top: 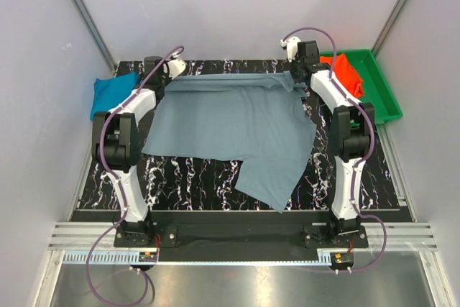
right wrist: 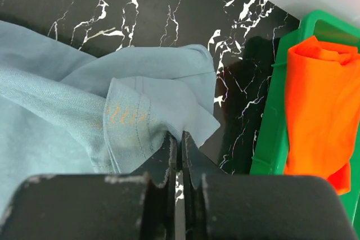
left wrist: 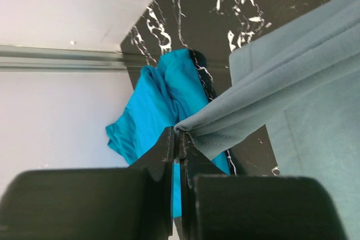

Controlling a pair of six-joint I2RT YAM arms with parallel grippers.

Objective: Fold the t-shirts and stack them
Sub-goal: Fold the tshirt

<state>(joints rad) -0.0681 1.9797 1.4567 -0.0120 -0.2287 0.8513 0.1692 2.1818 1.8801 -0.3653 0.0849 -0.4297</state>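
One grey-blue t-shirt (top: 230, 127), spread mid-frame on desk (top: 187, 174); upper edge clenched by left pincer (left wrist: 177, 134) and right pincer (right wrist: 179, 139). One teal t-shirt (top: 111, 93), upper left, part-hidden behind arm. One orange-red t-shirt (top: 350, 73), upper right in green tray (top: 384, 102), partly covered.

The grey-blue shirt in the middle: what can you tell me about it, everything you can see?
The grey-blue t-shirt is soft, matte, plain cloth with stitched hems. It lies mostly spread, wrinkled, across the black marbled table, with one lower corner reaching towards the near edge. Its far edge is gathered in pleats and stretched between the left gripper and the right gripper, each shut on one end of it.
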